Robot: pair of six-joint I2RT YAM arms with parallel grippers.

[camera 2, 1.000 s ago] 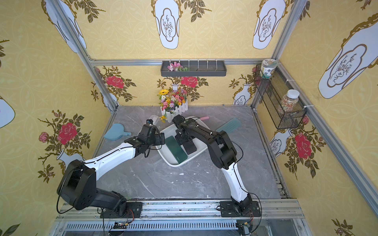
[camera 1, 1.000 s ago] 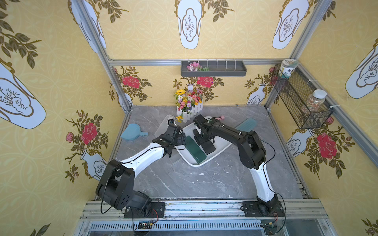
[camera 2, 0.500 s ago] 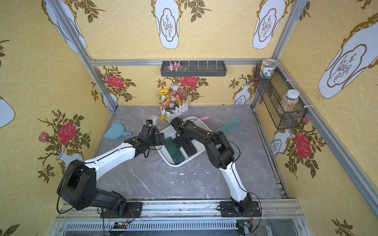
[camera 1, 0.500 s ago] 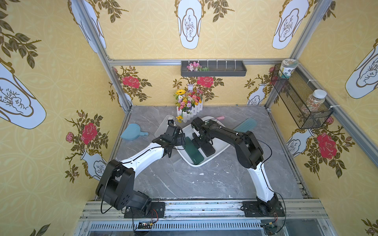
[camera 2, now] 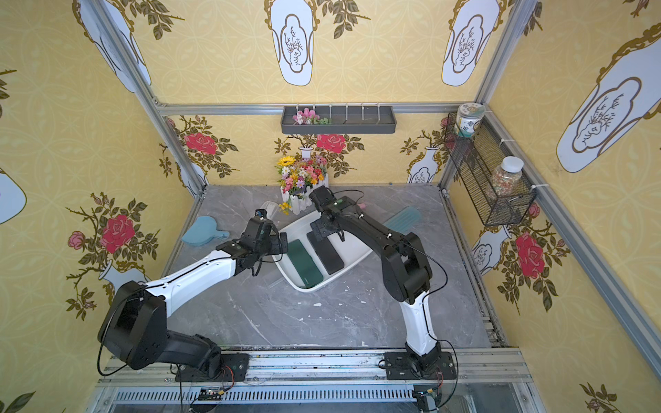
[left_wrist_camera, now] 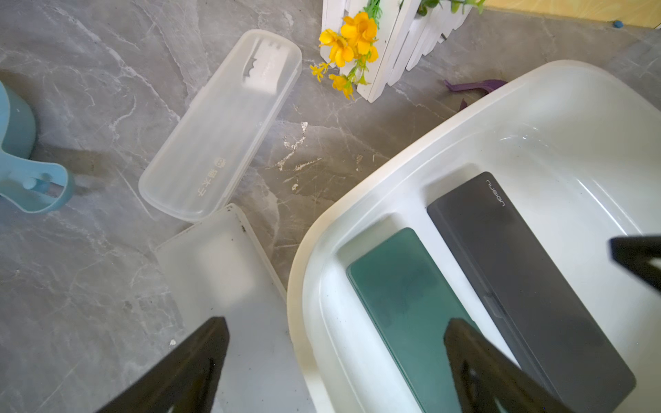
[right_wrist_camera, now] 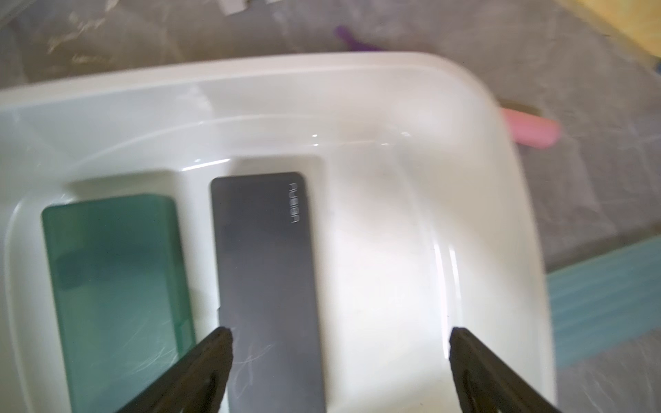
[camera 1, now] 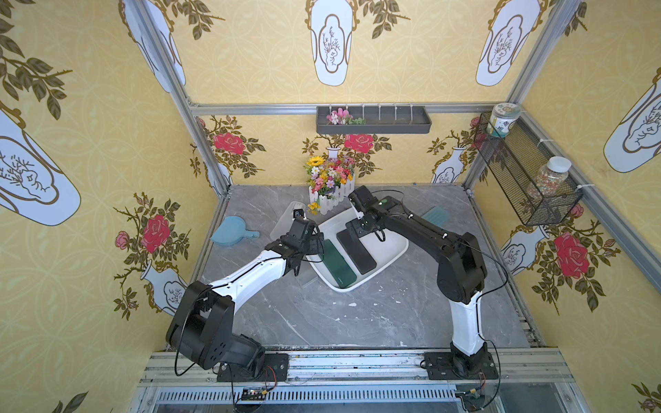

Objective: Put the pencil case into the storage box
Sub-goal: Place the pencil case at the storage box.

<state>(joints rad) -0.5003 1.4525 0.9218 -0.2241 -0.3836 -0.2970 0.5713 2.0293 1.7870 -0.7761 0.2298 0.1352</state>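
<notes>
Two pencil cases lie flat and side by side on the floor of the storage box (camera 1: 388, 246) (camera 2: 354, 246) (left_wrist_camera: 357, 200) (right_wrist_camera: 250, 71): a black pencil case (camera 1: 357, 252) (camera 2: 326, 252) (left_wrist_camera: 518, 271) (right_wrist_camera: 264, 268) and a green pencil case (camera 1: 338, 264) (camera 2: 304, 264) (left_wrist_camera: 404, 286) (right_wrist_camera: 114, 279), with a strip of white floor between them.

The right arm rises from its base at the table's front edge to a high elbow. Its black forearm then reaches forward over the box, and the wrist bends down above the black case's far end. The right claw (camera 1: 349, 232) (right_wrist_camera: 339, 332) is spread wide and grasps nothing, with one finger over the black case's edge and the other over bare floor.

The left arm runs low and forward, its wrist tipped down at the box's near-left rim. The left claw (camera 1: 316, 246) (left_wrist_camera: 336, 323) is also released and empty, straddling that rim, with one finger over a frosted case (left_wrist_camera: 221, 271) on the table just beside the box.

Farther out lie a clear cutlery case (left_wrist_camera: 221, 125), a light-blue scoop (camera 1: 232, 230) and a flower pot (camera 1: 331, 189).
</notes>
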